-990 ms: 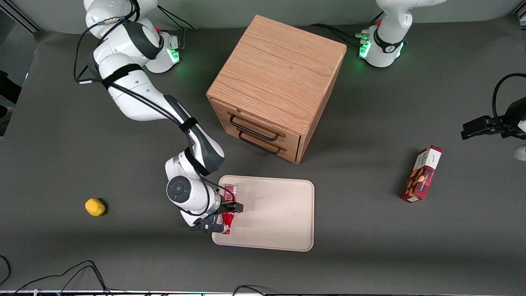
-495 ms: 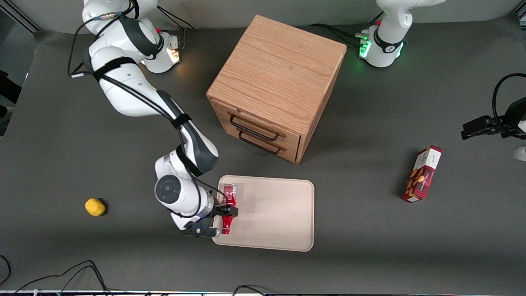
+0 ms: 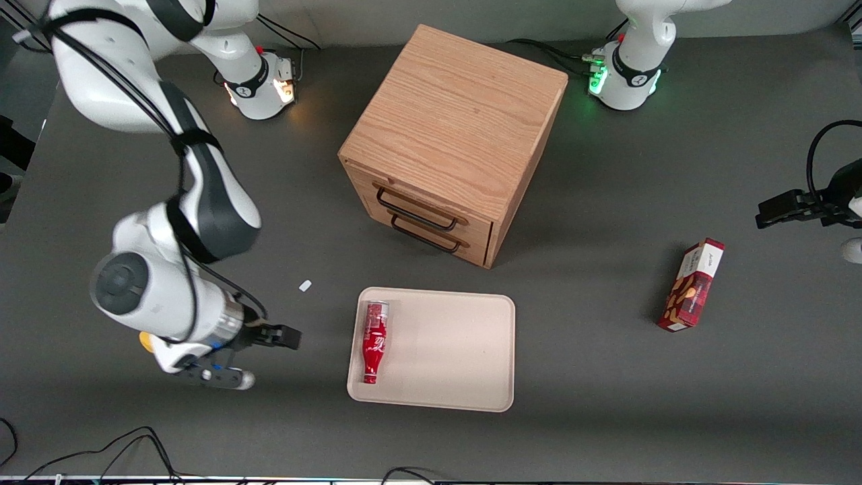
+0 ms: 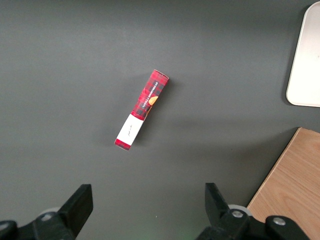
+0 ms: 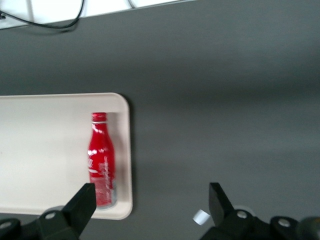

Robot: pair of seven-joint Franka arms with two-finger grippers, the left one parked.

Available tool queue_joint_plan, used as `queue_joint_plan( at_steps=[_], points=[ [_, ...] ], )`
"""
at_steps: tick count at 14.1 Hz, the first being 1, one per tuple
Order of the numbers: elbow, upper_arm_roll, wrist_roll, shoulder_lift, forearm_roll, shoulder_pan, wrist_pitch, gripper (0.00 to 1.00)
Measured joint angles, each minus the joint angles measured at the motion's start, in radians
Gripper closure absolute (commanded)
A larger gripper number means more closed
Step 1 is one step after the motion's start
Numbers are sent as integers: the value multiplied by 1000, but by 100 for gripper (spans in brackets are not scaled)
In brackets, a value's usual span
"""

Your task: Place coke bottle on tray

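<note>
The coke bottle [image 3: 372, 342] [image 5: 101, 160] lies on its side on the cream tray [image 3: 451, 350] [image 5: 45, 150], along the tray's short rim at the working arm's end. Its cap points toward the front camera and its silvery base toward the drawer cabinet. My right gripper [image 3: 259, 357] [image 5: 151, 195] hangs open over the bare table, well apart from the tray toward the working arm's end. Nothing is between its fingers.
A wooden drawer cabinet [image 3: 458, 135] stands farther from the front camera than the tray. A red snack box [image 3: 692, 284] [image 4: 141, 109] lies toward the parked arm's end. A yellow lemon [image 3: 143, 337] peeks out under my arm. A small white scrap [image 3: 305, 285] lies beside the tray.
My gripper has let go of the coke bottle, which stays lying on the tray. The arm has risen and pulled away toward the working arm's end of the table.
</note>
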State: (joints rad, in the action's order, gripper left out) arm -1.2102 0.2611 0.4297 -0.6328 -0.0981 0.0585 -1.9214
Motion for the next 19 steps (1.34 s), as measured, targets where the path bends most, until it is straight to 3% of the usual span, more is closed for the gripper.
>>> queue_joint_plan(
  at_steps=[5,10,13,19],
  points=[
    [-382,-141,-87,409,128,-18,16,0],
    [-618,-224,-171,750,158,-26,159,0],
    [-629,-274,-241,824,158,-26,233,0],
    [-556,-287,-243,803,141,-26,291,0]
  ],
)
